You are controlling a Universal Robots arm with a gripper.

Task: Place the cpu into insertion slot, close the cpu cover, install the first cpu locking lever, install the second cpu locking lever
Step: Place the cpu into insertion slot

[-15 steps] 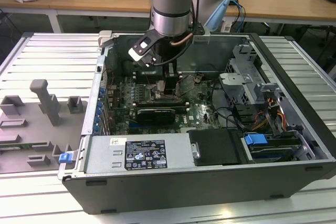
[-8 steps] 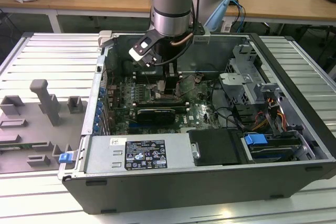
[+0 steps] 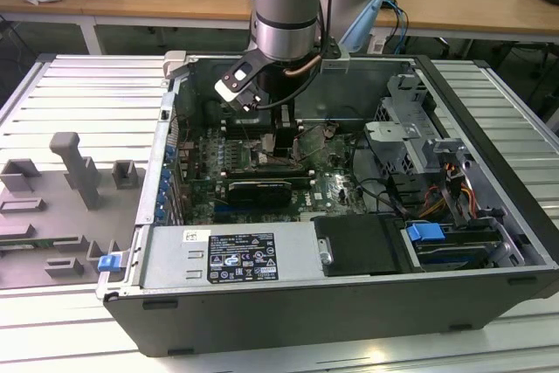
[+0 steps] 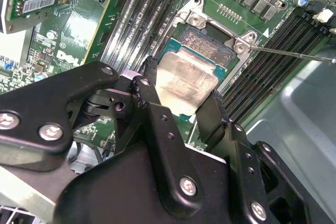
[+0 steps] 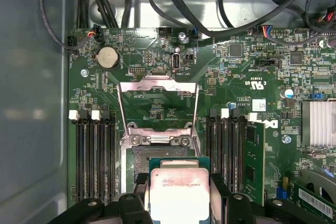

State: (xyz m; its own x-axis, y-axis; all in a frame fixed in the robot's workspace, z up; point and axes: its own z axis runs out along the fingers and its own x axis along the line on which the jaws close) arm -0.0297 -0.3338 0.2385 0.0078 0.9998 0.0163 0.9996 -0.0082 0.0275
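My gripper (image 3: 279, 139) reaches down inside the open computer case over the green motherboard. In both wrist views its black fingers (image 5: 138, 183) are shut on the cpu (image 5: 178, 191), a flat square chip with a pale metal top (image 4: 185, 82). The chip hangs over the near part of the insertion slot (image 5: 143, 162), whose dark centre (image 4: 206, 41) shows beyond it. I cannot tell whether chip and socket touch. The cpu cover (image 5: 157, 84), a silver frame with a square window, stands swung open on its hinge past the socket. A thin metal lever rod (image 4: 294, 54) sticks out beside the socket.
Black memory slots (image 5: 93, 156) flank the socket on both sides, with a card (image 5: 252, 156) standing in one. Cables (image 5: 210, 3) run along the board's far edge, near a coin battery (image 5: 107, 56). The power supply (image 3: 227, 255) and the drive cage (image 3: 419, 141) crowd the case.
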